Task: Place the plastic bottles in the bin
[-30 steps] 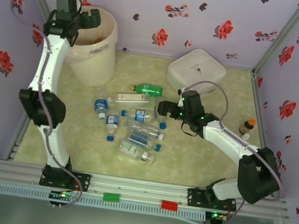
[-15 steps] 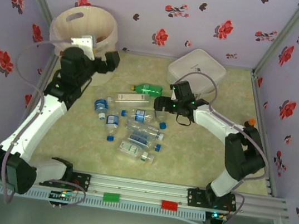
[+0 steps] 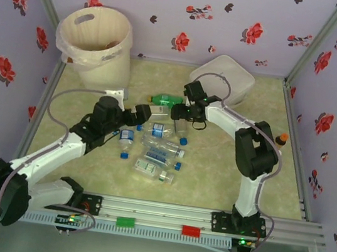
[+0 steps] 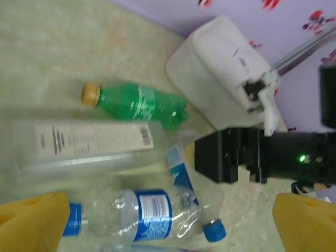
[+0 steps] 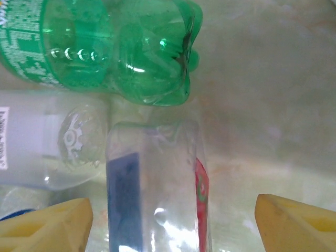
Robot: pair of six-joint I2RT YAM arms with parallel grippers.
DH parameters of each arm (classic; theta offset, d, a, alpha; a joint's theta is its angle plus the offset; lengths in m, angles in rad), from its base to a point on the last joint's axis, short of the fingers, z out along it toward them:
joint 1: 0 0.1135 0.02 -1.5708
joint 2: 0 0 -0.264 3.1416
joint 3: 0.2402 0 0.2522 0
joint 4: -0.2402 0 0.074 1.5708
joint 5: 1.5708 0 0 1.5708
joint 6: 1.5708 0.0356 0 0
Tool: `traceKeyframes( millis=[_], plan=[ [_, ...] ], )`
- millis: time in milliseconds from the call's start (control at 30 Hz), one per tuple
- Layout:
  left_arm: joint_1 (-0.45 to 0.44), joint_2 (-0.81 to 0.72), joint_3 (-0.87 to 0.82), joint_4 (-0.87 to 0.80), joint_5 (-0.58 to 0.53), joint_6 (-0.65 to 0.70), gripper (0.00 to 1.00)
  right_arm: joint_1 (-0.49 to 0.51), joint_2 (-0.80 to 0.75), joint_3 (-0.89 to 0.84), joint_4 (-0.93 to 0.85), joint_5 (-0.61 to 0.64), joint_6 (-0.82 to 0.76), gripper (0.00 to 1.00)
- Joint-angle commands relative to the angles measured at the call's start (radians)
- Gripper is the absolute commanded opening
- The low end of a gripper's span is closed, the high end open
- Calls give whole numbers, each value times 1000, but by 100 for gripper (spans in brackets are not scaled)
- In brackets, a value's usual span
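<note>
the bench is a pale marbled surface walled in flowered lilac. the bin, cream and bag-lined, stands upright in the far left corner, well apart from the loose bottles. a flat white box sits toward the far right. both arms reach in low toward the middle. the left claw hangs at the left edge of the heap, its yellow pads spread wide above the bottles and gripping none. the right claw points down at the heap's far right side, its pads apart on either side of a clear bottle with a blue and red label. there is a gap on one side, so it isn't clamped. the plastic bottles lie scattered mid-bench, mostly clear with blue caps. a green bottle lies on its side just beyond the claws, beside a long clear bottle with a white label. a tiny brown bottle stands near the right wall.
</note>
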Motion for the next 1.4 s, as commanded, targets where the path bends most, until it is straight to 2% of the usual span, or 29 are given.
traceKeyframes(
  millis=[0, 200, 333, 533, 633, 867, 1100, 1233, 1367],
  plan=[
    [-18, 48, -33, 119, 10, -118, 100, 2, 39, 47, -31, -14, 3, 80],
    [-57, 87, 23, 102, 11, -78, 100, 3, 124, 94, -39, -16, 17, 77],
    [-63, 92, 26, 83, -1, -74, 100, 1, 131, 80, -35, 38, 27, 72],
    [-67, 87, 36, 57, 2, -67, 100, -9, 102, 39, 31, 16, 51, 55],
    [-71, 87, 43, 56, 8, -61, 100, -22, 51, 11, 64, -16, 63, 49],
    [-105, 141, 64, 164, 85, -6, 100, -65, -176, -110, 145, -64, 118, 49],
    [-212, 267, 178, 201, 159, 53, 100, -98, -380, -273, 279, -128, 220, 49],
    [-276, 333, 217, 235, 171, 60, 100, -107, -450, -327, 325, -158, 257, 50],
    [-302, 390, 248, 255, 197, 43, 100, -107, -499, -373, 391, -213, 298, 49]
  ],
)
